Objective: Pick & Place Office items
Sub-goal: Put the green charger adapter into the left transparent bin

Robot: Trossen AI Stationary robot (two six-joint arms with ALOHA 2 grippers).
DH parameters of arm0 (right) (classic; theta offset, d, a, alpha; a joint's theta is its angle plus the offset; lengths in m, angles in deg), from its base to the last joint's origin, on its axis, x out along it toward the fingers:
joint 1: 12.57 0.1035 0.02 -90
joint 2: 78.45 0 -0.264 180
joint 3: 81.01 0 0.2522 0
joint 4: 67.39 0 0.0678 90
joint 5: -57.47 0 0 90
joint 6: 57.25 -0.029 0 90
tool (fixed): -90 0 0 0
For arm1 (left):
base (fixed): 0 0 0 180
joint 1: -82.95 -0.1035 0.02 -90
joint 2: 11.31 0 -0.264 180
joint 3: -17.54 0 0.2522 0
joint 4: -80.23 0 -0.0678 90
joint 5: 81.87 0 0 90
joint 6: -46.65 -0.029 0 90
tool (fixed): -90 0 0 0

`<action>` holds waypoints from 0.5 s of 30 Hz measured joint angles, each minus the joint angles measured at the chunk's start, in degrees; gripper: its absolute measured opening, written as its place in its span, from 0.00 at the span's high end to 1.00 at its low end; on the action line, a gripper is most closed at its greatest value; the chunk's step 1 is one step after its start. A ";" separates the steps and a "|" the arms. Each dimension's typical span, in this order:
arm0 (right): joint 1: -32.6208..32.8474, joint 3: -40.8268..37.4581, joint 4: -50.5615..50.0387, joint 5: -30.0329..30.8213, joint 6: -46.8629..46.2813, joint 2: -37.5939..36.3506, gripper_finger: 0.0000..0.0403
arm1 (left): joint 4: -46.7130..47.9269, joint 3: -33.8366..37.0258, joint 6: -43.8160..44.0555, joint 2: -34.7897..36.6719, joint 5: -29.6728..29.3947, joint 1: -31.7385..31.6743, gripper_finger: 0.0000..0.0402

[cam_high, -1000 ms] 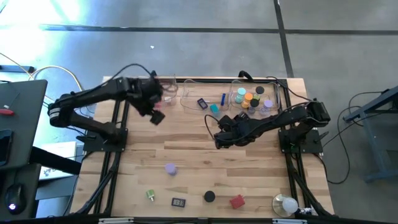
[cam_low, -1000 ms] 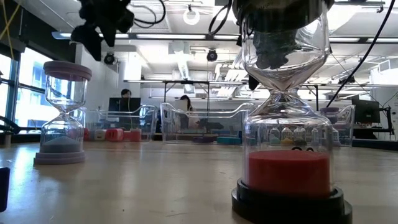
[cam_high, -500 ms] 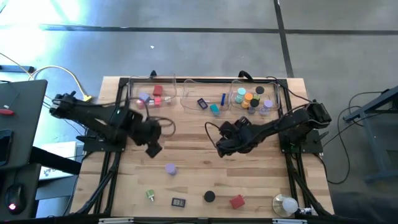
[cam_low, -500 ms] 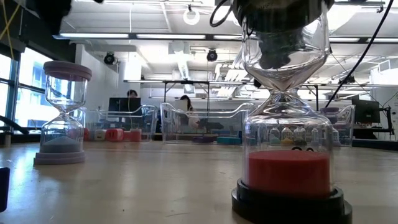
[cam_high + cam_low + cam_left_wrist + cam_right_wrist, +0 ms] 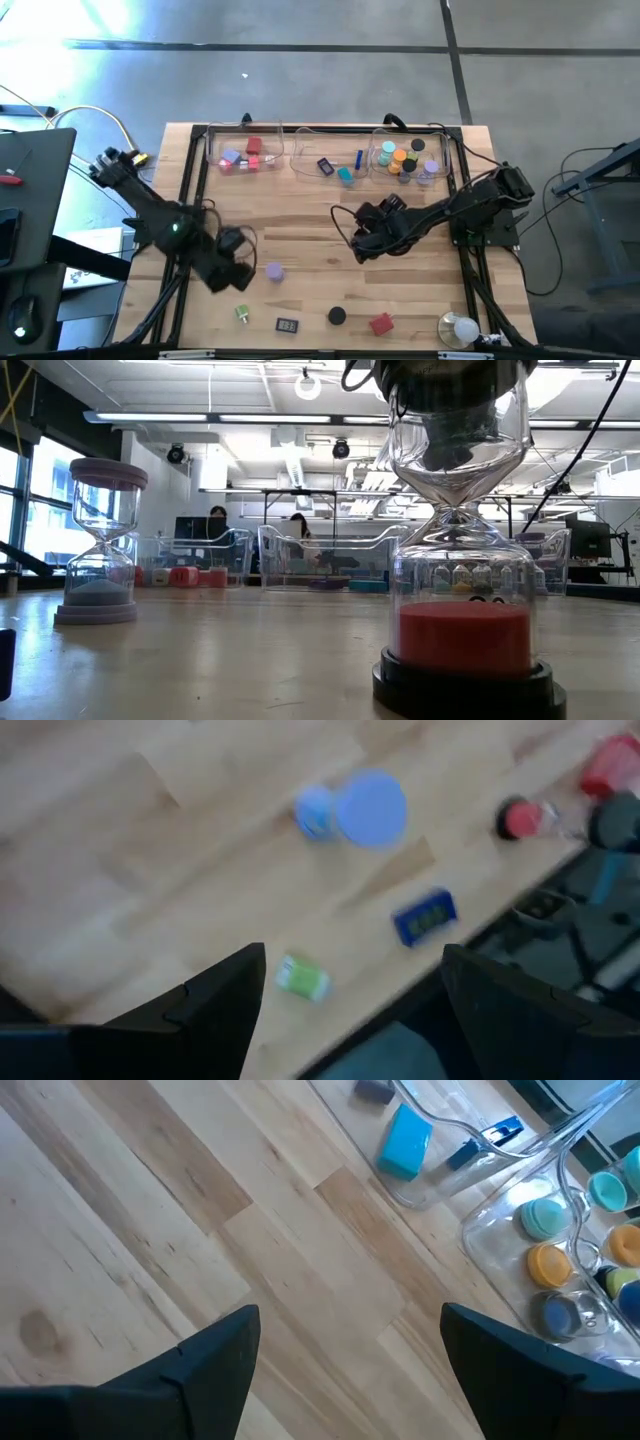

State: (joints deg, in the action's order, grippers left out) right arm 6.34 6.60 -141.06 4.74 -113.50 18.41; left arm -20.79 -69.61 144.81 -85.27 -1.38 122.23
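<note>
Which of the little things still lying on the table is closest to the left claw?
The lavender hourglass, just beside the open left gripper. The green piece, dark clip, black cap and red block lie farther off.

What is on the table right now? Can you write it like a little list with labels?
left gripper: open, empty, beside the lavender hourglass
right gripper: open, empty, over mid-table
near edge: green piece, small dark timer, black hourglass, red block
far edge: three clear trays with sorted pieces
corner: white bulb
</note>
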 joint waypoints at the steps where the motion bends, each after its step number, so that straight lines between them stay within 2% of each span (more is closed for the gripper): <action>1: 0.20 0.00 -0.04 0.01 -0.51 0.00 0.26 | -1.39 0.00 1.43 -0.83 -0.03 1.32 0.27; 6: 0.66 0.00 0.03 0.09 -0.94 0.00 0.26 | -7.22 -0.02 8.99 -5.72 1.11 6.09 0.27; 11: 0.60 0.00 0.19 0.10 -0.94 0.00 0.26 | -7.80 -0.02 21.64 -10.42 7.83 7.86 0.27; 15: 0.60 0.00 0.56 0.88 -0.94 0.00 0.26 | -9.07 -0.02 31.72 -14.38 7.27 8.67 0.27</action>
State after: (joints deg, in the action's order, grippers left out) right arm 6.93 6.60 -140.50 5.63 -114.44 18.41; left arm -29.86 -69.63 176.53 -99.65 5.89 130.90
